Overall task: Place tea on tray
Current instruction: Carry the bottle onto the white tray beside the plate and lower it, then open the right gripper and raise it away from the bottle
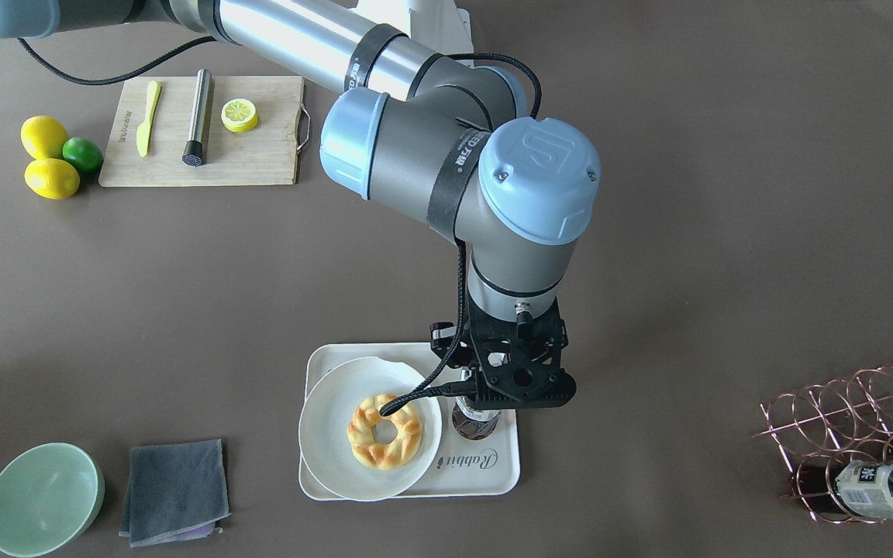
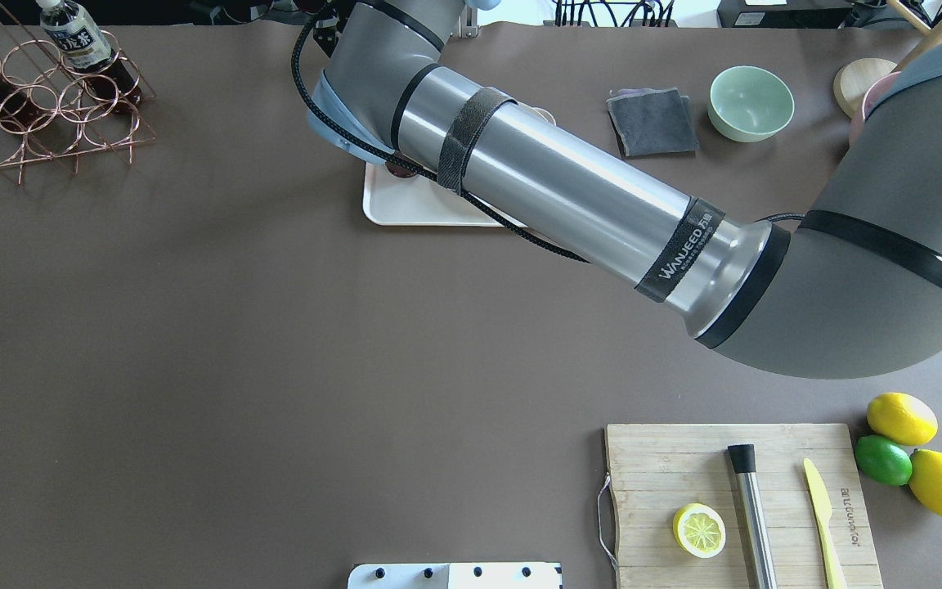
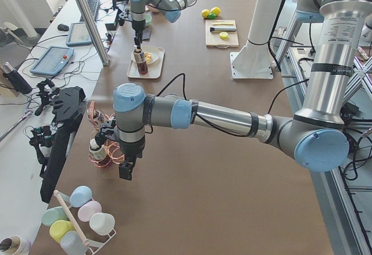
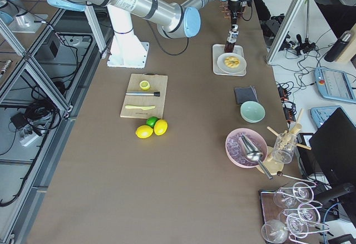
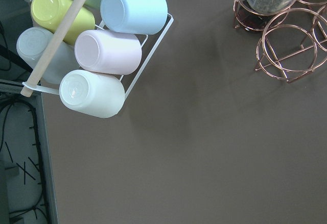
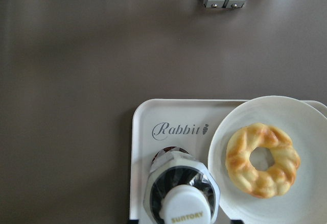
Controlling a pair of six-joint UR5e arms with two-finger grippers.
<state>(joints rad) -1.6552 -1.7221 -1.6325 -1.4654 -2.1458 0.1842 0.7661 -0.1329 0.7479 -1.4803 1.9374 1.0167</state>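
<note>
A tea bottle [image 1: 476,419] with dark liquid and a white cap [image 6: 185,207] stands upright on the cream tray [image 1: 485,465], next to the "Rabbit" script [image 6: 176,129]. My right gripper [image 1: 520,382] hangs straight above the bottle; its fingers are open, but I cannot tell whether they are moving. More tea bottles lie in the copper rack [image 2: 78,37]. My left gripper [image 3: 127,171] hovers beside that rack, seen only in the exterior left view, so I cannot tell its state.
A white plate [image 1: 330,418] with a donut [image 1: 384,430] fills the tray's other half. A green bowl [image 1: 43,500] and a grey cloth [image 1: 175,492] lie nearby. A cutting board [image 1: 245,155], lemons and a lime are far off. A cup rack [image 5: 97,45] is below the left wrist.
</note>
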